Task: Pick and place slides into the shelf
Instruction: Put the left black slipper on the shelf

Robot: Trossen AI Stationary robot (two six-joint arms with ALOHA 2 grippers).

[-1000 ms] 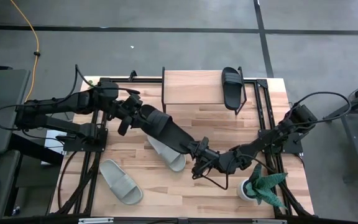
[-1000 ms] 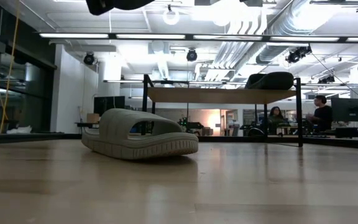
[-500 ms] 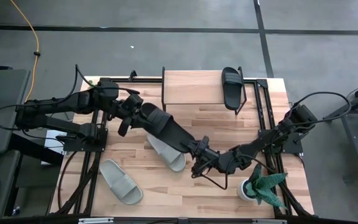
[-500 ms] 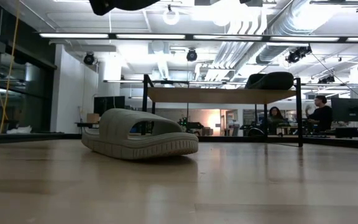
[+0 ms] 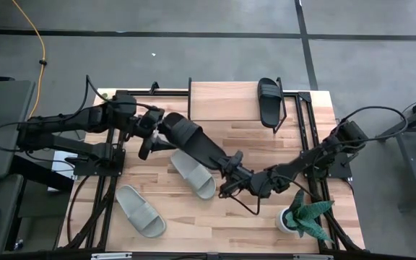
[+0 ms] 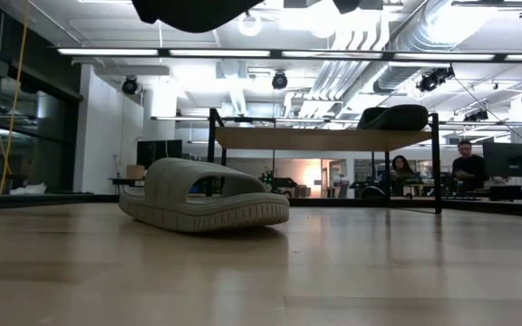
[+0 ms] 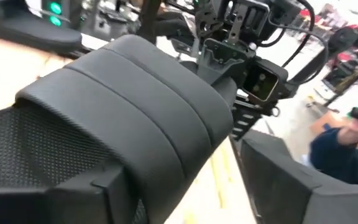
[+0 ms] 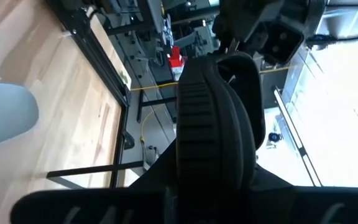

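Aloft, black slide (image 5: 193,141) pinched by right end effector (image 5: 227,173), left end effector (image 5: 156,128) spread beside it.

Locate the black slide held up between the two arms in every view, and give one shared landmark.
High view: the lifted black slide lies diagonally over the table's middle, between the arms.
Low view: its dark underside shows at the top edge.
Left wrist view: it fills the left and centre.
Right wrist view: centre, seen end-on.
Landmark: the shelf, in the high and low views only.
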